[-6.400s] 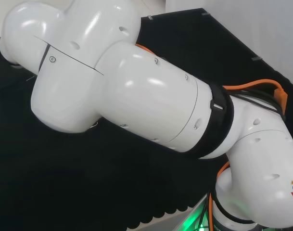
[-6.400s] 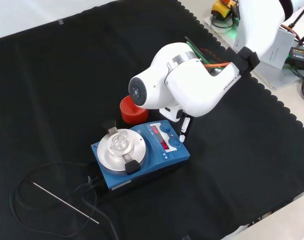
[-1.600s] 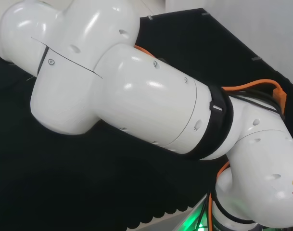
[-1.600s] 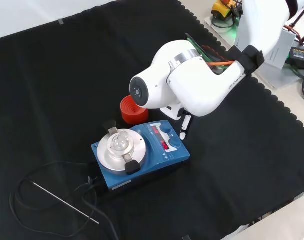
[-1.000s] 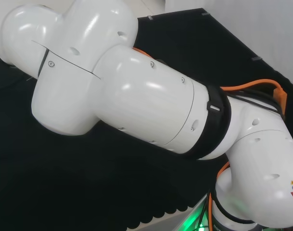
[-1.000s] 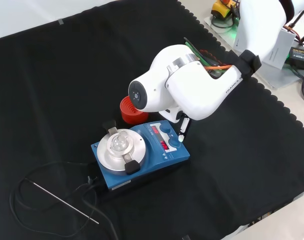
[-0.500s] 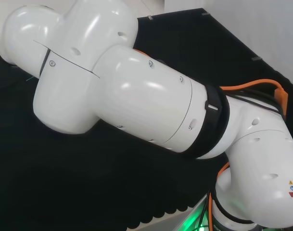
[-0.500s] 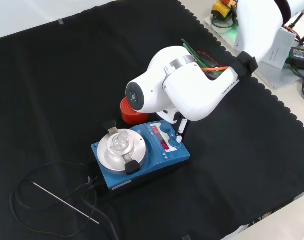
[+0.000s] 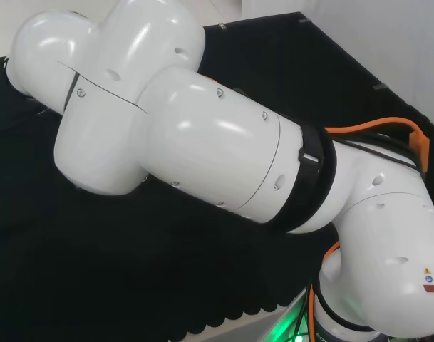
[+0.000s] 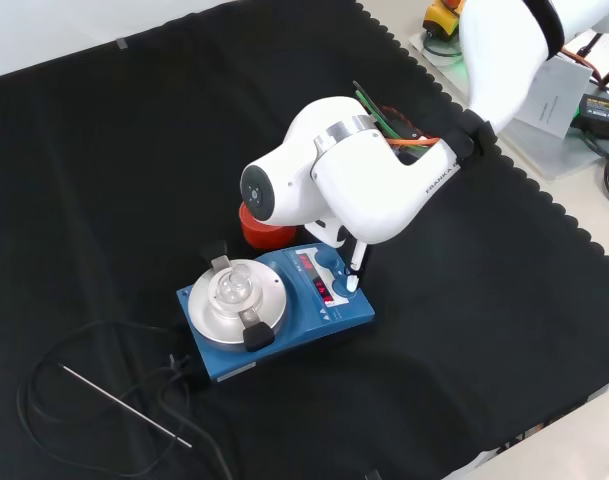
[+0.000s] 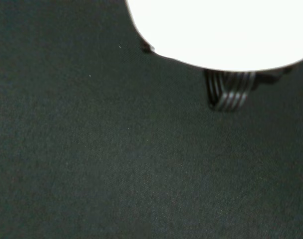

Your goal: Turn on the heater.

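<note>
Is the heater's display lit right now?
Lit: red digits glow on the heater's front panel, beside the fingertip.

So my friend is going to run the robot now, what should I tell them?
Hand: one straight finger reaches down from under the big white arm link, its tip on or just above the right end of the heater's control panel; the rest of the hand is hidden.
Things: the blue heater sits mid-cloth in the front view, a small glass piece on its round plate. A red ring stand is behind it. A thin metal rod on a cable lies to the left.
Done: the finger is at the controls.
Left: check that the heater is really on, then lift the hand away.
</note>
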Controlling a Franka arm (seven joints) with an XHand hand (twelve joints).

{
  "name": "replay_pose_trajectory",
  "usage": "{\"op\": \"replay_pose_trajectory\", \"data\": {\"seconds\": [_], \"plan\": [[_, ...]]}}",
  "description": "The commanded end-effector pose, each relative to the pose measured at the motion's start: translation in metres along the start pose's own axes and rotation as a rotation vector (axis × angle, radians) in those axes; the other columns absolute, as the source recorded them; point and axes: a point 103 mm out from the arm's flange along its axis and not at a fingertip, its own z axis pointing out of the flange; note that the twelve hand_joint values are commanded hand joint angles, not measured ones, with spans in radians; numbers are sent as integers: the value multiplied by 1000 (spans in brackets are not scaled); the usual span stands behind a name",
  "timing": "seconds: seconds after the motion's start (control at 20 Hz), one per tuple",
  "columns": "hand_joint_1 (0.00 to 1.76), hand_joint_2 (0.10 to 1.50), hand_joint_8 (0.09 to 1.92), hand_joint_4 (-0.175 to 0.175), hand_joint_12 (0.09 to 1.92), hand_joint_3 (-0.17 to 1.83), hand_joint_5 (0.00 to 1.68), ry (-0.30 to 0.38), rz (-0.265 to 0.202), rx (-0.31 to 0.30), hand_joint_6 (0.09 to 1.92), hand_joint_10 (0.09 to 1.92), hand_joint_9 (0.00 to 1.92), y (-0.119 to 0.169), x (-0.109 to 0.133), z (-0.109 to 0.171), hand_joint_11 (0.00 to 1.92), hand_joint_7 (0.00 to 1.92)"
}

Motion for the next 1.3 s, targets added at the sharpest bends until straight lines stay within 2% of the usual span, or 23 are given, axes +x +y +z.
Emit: {"op": "replay_pose_trajectory", "data": {"seconds": [0.05, 0.2, 0.3, 0.45, 0.9, 1.15, 1.3], "plan": [[1608, 268, 1567, -15, 1473, 1800, 52, 16, 11, -3, 87, 1501, 1821, -5, -11, -2, 1571, 1777], [1608, 267, 1567, -15, 1473, 1799, 53, 26, 7, -4, 87, 1501, 1822, -11, -14, -4, 1570, 1777], [1608, 267, 1567, -14, 1473, 1800, 52, 20, -12, -10, 87, 1501, 1822, -19, -13, -7, 1569, 1777], [1606, 269, 1568, -9, 1473, 1801, 41, 10, -16, -40, 87, 1502, 1819, -40, -12, -16, 1568, 1777], [1599, 295, 1584, -6, 1475, 1777, 28, -2, 22, -87, 87, 1513, 1797, -95, -26, -32, 1557, 1757], [1370, 391, 1513, -8, 1343, 1588, 5, 35, 34, -93, 87, 1444, 1754, -107, -37, -32, 1640, 1697], [1309, 433, 1473, -9, 1293, 1472, 0, 52, 36, -87, 87, 1405, 1732, -108, -40, -29, 1685, 1664]]}}
